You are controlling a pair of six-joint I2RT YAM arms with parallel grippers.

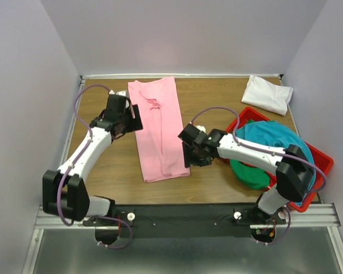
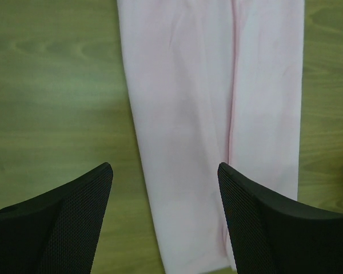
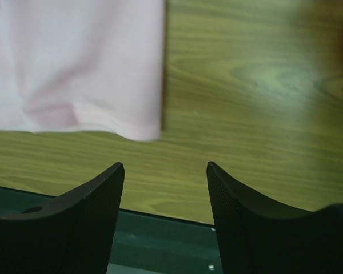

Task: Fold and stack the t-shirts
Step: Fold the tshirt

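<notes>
Both empty: left gripper (image 2: pixel 164 171) hung wide open over the pink shirt (image 1: pixel 157 128), which lay flat below it and ran forward from between its jaws. The right gripper (image 3: pixel 164 168) was open; shirt's hem corner sat just ahead-left, untouched.

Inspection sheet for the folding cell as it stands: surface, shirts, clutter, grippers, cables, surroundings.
Surface: wooden table.
Job's things: pink t-shirt folded into a long strip, lying flat mid-table; white t-shirt folded at the far right corner; teal t-shirt and green t-shirt heaped in the red bin.
Clutter: nothing seen.
Grippers: left gripper open, over the pink strip's left side; right gripper open, beside its near right corner; neither holds anything.
Cables: purple cables loop along both arms.
Surroundings: grey walls on three sides; metal rail at the near edge.
</notes>
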